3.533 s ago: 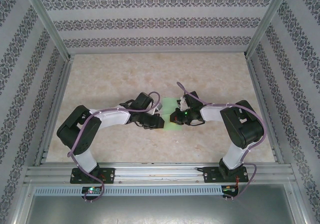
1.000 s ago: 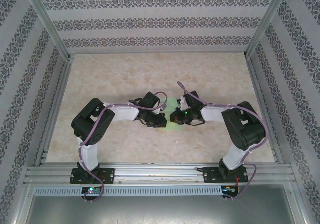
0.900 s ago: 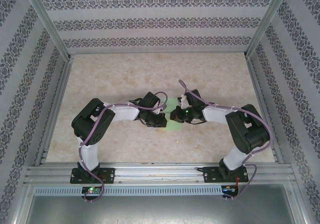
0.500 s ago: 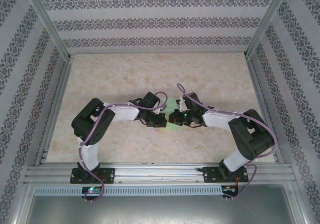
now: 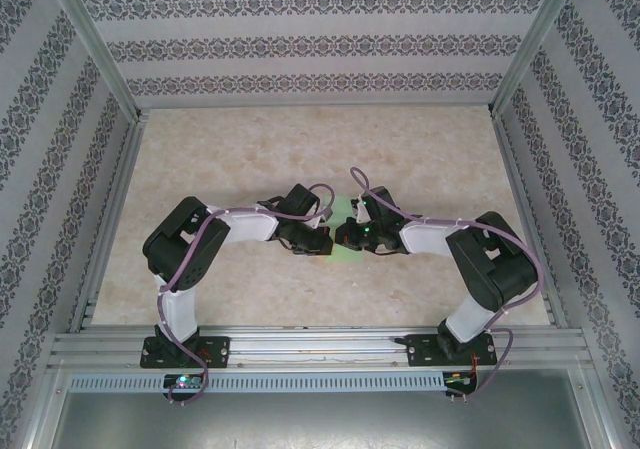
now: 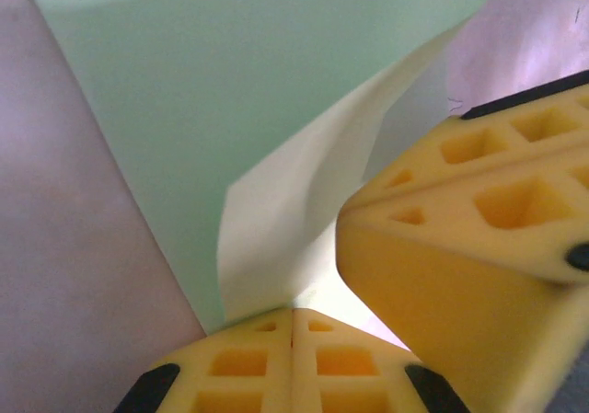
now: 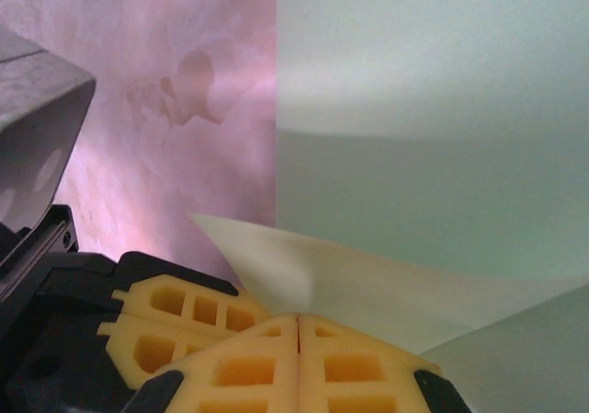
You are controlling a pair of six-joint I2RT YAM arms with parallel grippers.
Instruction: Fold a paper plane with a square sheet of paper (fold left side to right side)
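Observation:
The square sheet of paper [image 5: 346, 209] is light green and lies at the middle of the table, mostly hidden under the two gripper heads. My left gripper [image 5: 322, 242] and right gripper [image 5: 342, 237] meet tip to tip over it. In the left wrist view the sheet [image 6: 230, 91] lies flat, and a pale flap [image 6: 285, 220] rises from it into my left gripper [image 6: 293, 314], whose pads are pressed together on it. The right gripper's yellow fingers [image 6: 460, 238] crowd in from the right. In the right wrist view my right gripper [image 7: 297, 319] pinches the lifted flap [image 7: 368, 284] of the sheet [image 7: 442, 109].
The marbled tabletop [image 5: 300, 149] stretches open behind and to both sides of the arms. Patterned walls and aluminium rails [image 5: 300, 344] enclose it. The left gripper's fingers [image 7: 175, 321] sit close beside the right gripper's pads.
The left arm pulled its elbow in and closed on the paper, then held still. Over the last second the right gripper has crept left toward the left gripper.

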